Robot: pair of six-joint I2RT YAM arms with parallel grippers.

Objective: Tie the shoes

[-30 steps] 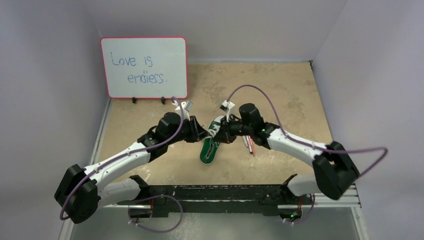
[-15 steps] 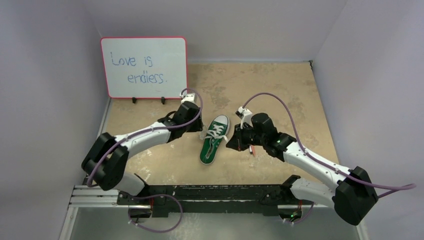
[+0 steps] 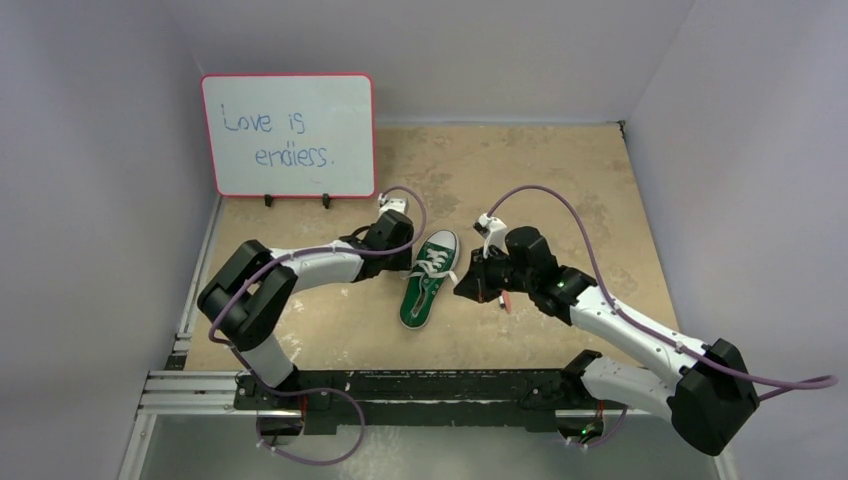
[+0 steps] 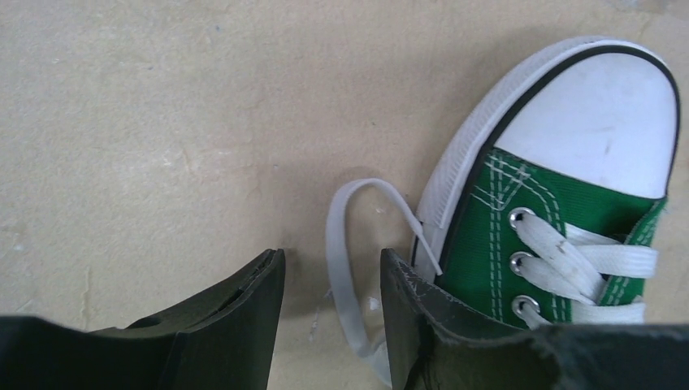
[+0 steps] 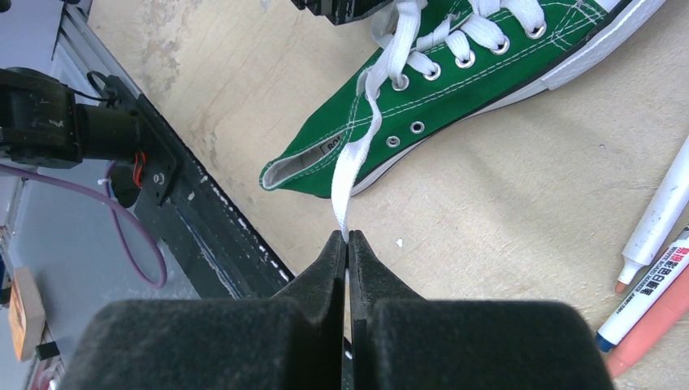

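Top external view: the shoe [image 3: 428, 282] is seen lying on the table [image 3: 560, 180] between the two arms, toe turned away from the bases. The left gripper [image 4: 331, 272] is set low beside the toe's left edge, jaws parted; a loop [image 4: 341, 236] of lace lies on the table between the fingers, unclamped. The right gripper [image 5: 348, 240] is closed on the lace [image 5: 361, 154], which runs nearly straight from an eyelet across the shoe's opening to the fingertips. Three pens [image 5: 660, 213] lie near the shoe's right side. A whiteboard [image 3: 288, 135] is propped at the far left.
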